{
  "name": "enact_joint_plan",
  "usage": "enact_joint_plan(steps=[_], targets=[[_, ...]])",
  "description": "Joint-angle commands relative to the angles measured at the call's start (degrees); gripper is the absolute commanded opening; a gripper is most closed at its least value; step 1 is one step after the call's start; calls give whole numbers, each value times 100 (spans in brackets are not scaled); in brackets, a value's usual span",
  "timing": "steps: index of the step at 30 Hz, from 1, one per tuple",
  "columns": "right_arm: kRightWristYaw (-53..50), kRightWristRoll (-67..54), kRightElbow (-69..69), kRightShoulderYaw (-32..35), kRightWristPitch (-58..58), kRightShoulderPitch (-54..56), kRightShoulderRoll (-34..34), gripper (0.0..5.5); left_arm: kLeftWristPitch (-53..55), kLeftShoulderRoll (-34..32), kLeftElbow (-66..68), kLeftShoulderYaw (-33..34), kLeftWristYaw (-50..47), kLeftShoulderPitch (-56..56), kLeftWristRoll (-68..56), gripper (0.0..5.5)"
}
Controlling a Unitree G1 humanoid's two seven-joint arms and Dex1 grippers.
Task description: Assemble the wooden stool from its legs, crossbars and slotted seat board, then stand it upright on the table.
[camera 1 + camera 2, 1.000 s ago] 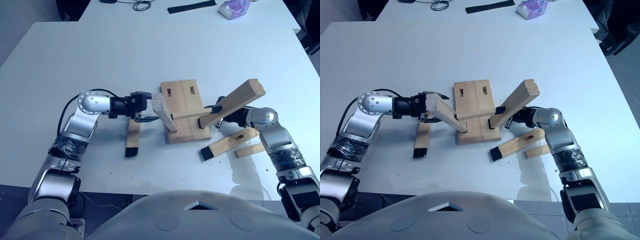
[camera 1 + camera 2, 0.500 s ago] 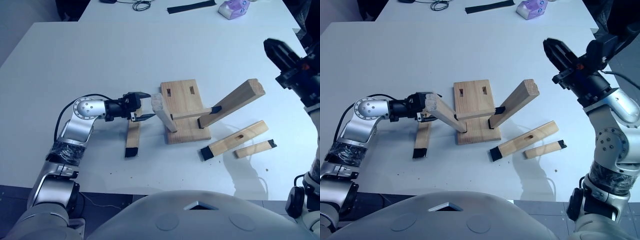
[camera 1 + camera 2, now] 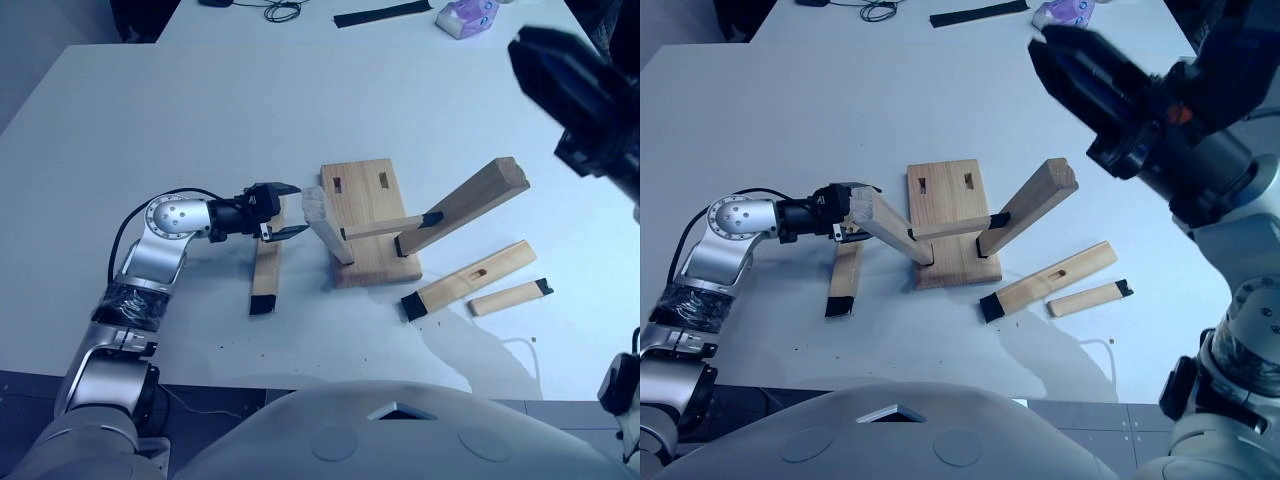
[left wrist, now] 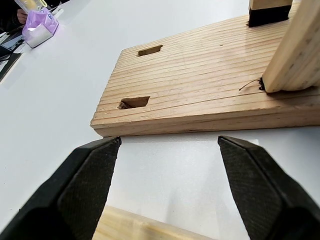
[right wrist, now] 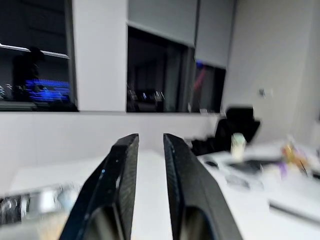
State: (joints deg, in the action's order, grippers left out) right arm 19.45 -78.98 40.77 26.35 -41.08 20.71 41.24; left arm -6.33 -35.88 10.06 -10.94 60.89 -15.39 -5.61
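The slotted seat board (image 3: 368, 215) lies flat on the white table with two legs stuck in it: a short slanted one (image 3: 327, 226) and a long one (image 3: 465, 204) leaning right, joined by a thin crossbar (image 3: 381, 229). My left gripper (image 3: 288, 210) hovers open just left of the short leg, above a loose leg (image 3: 266, 272). From the left wrist, its fingers (image 4: 87, 187) frame the board's edge (image 4: 200, 120) and two empty slots. Another loose leg (image 3: 470, 280) and a short crossbar (image 3: 508, 297) lie to the right. My right gripper (image 3: 1060, 55) is raised high, slightly open and empty.
A second table behind carries a purple tissue pack (image 3: 468, 17), a black strip (image 3: 383, 14) and cables (image 3: 285, 8). Bare white tabletop (image 3: 200, 110) stretches to the left and far side of the board. The table's front edge runs close below the loose parts.
My right gripper let go of the long leg and swung up high toward the camera. My left gripper drew back a little, open. The stool parts stayed put.
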Motion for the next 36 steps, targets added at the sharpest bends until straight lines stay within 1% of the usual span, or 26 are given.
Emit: enact_joint_plan(steps=[1, 4, 8, 10, 12, 16, 19, 21, 23, 24, 26, 28, 31, 34, 36], targets=[[-347, -627, -91, -113, 229, 530, 112, 90, -49, -2, 49, -42, 6, -144, 96, 360], [-66, -5, 83, -601, 108, -159, 94, 90, -57, 5, 34, -54, 18, -132, 92, 360], [474, 1386, 265, -1631, 273, -1285, 4, 90, -82, 15, 44, -90, 42, -135, 104, 360], [546, 1718, 356, -1961, 403, -1437, -150, 90, -87, 20, 44, -110, 52, -146, 110, 360], [524, 1787, 420, -2087, 487, -1369, -243, 90, -86, 20, 18, -117, 62, -141, 116, 360], [434, 1659, 355, -2008, 574, -1127, -301, 90, -83, 25, -18, -114, 29, -92, 138, 360], [252, 1395, 224, -1706, 657, -873, -303, 90, -64, 42, -96, -104, -21, -27, 144, 360], [-78, 1256, 43, -1399, 771, -679, -368, 90, 5, 60, -206, -29, -110, 35, 94, 360], [-641, 1413, -83, -1080, 851, -642, -456, 90, 155, 28, -522, 192, -367, 241, 30, 360], [-982, 1497, -77, -902, 856, -732, -504, 90, 328, 45, -765, 375, -645, 401, 23, 360], [-1561, 1563, 101, -550, 844, -1113, -609, 90, 808, 114, -1468, 791, -1116, 896, -195, 360], [-2084, 1459, 534, -402, 886, -1487, -794, 90, 1286, 236, -2149, 1132, -1579, 1412, -380, 360], [-2809, 1099, 1055, -687, 999, -1439, -1102, 90, 1777, 537, -2683, 1303, -2162, 1639, -503, 360], [-3281, 806, 1448, -1224, 1127, -939, -1349, 90, 2022, 759, -2811, 1131, -2416, 1510, -496, 360], [-3442, 543, 1616, -1465, 1233, -568, -1378, 90, 2009, 781, -2713, 997, -2442, 1438, -374, 360]])
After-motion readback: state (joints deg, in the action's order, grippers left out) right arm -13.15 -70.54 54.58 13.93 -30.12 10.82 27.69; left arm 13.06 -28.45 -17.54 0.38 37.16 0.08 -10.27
